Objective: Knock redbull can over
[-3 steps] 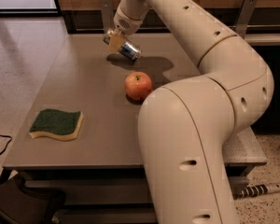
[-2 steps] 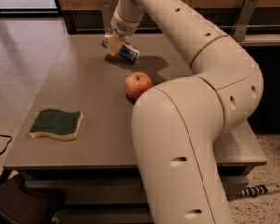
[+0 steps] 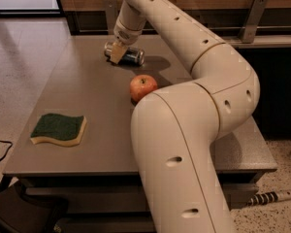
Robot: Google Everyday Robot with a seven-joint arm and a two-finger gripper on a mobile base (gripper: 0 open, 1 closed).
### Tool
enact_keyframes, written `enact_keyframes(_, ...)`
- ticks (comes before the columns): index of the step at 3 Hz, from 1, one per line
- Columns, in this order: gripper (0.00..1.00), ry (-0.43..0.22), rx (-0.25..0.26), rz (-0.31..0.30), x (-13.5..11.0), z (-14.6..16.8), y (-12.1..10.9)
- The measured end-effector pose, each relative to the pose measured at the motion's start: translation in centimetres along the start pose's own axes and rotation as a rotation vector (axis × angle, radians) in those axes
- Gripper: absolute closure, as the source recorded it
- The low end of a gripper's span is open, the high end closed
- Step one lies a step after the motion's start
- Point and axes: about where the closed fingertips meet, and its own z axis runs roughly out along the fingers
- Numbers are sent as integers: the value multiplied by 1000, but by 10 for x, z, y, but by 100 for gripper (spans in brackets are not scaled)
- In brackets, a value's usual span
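The redbull can (image 3: 128,55) lies on its side at the far middle of the grey table (image 3: 87,96), its silver top pointing left. My gripper (image 3: 117,52) reaches down from the long white arm and sits right over the can's left half, its tan fingertip touching the can. A red apple (image 3: 143,87) sits on the table a little in front of the can and to its right.
A green sponge with a yellow base (image 3: 58,129) lies near the table's front left. My arm's big white links (image 3: 184,144) cover the table's front right. A wooden wall and a metal rail (image 3: 262,38) run behind the table.
The can has gone from tilted in the gripper to lying flat on the table. My gripper has moved down and slightly left with it.
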Motion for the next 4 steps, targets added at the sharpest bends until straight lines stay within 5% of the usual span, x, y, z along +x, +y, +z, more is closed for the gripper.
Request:
enact_keyframes(1,85,1,-3,0,-1,2,0)
enact_keyframes(4,15,2,-6,-1,-2,2,0)
